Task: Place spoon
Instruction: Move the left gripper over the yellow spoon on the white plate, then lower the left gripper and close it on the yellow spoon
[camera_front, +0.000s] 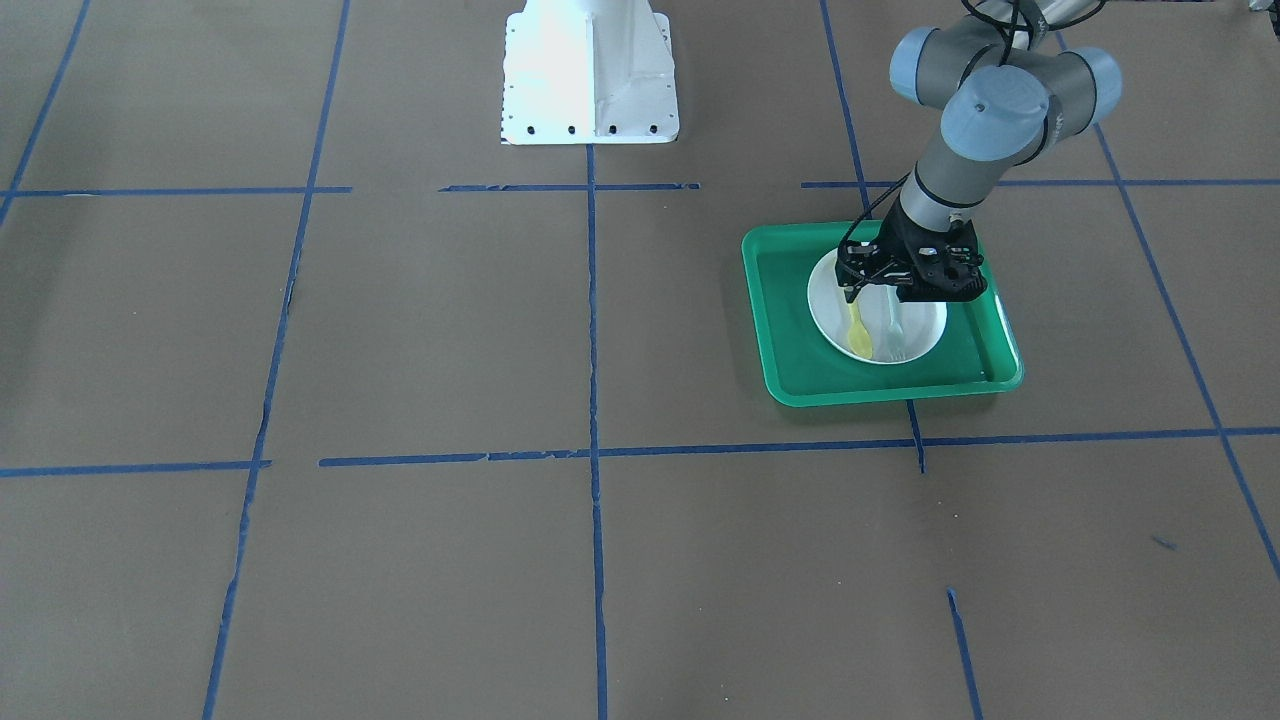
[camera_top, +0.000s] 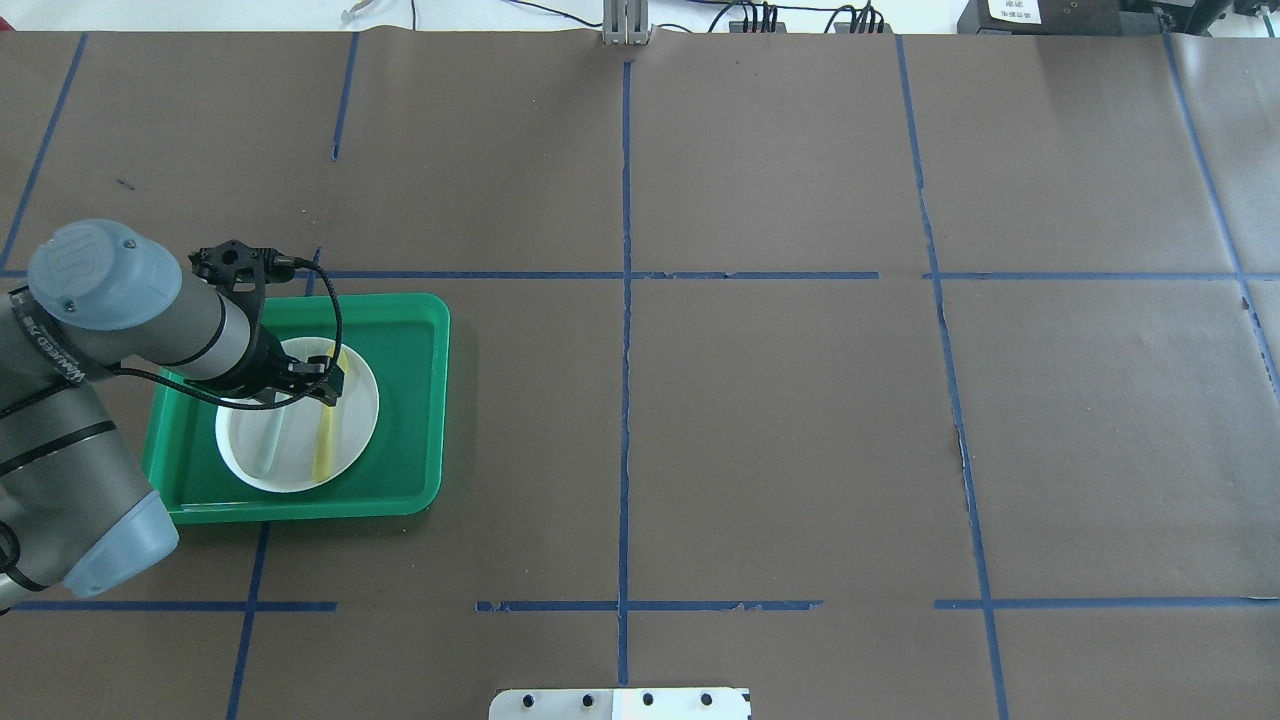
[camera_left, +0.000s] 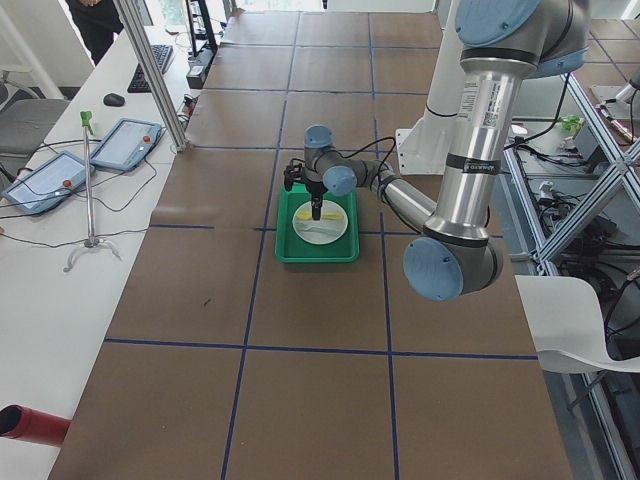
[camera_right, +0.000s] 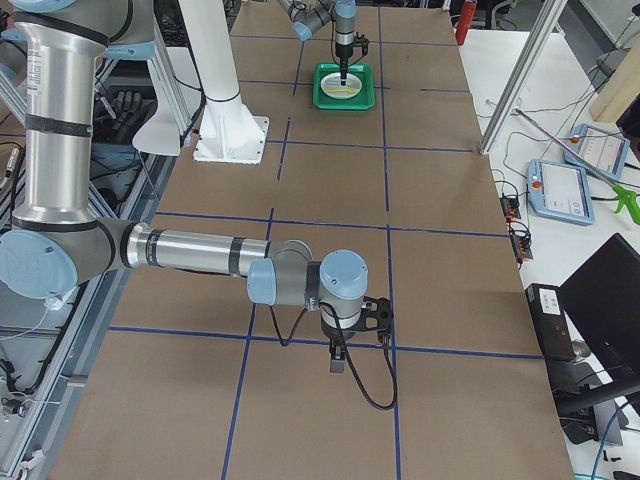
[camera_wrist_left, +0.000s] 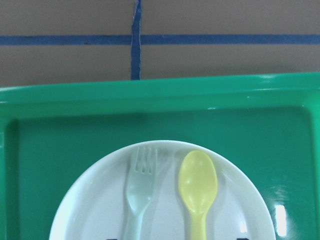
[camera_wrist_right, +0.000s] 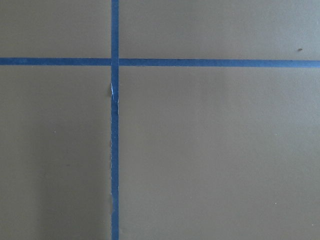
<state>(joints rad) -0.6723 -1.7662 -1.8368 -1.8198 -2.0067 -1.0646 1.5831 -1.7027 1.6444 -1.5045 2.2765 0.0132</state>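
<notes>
Brown paper covers the whole table, split into big squares by blue tape lines. No brand or label I can actually read from my end. There is some lettering on the left arm's grey sleeve in the overhead view, but it's too blurry to make out.

On the left side of the table sits a green tray with a white plate in it. The spoon lies flat on that plate, just right of a pale fork. They lie side by side, with the spoon's bowl and the fork's prongs toward the tray's far rim. Both handles run off the bottom of the left wrist view, so I can't see their ends there.

The left gripper hangs over the far part of the plate. Only two dark tips peek in at the bottom edge of the wrist view, well apart, so I read the pincer as spread wide and gripping nothing.

The right gripper shows only small in the right side view, well above bare paper. I can't tell whether it's spread or closed.
</notes>
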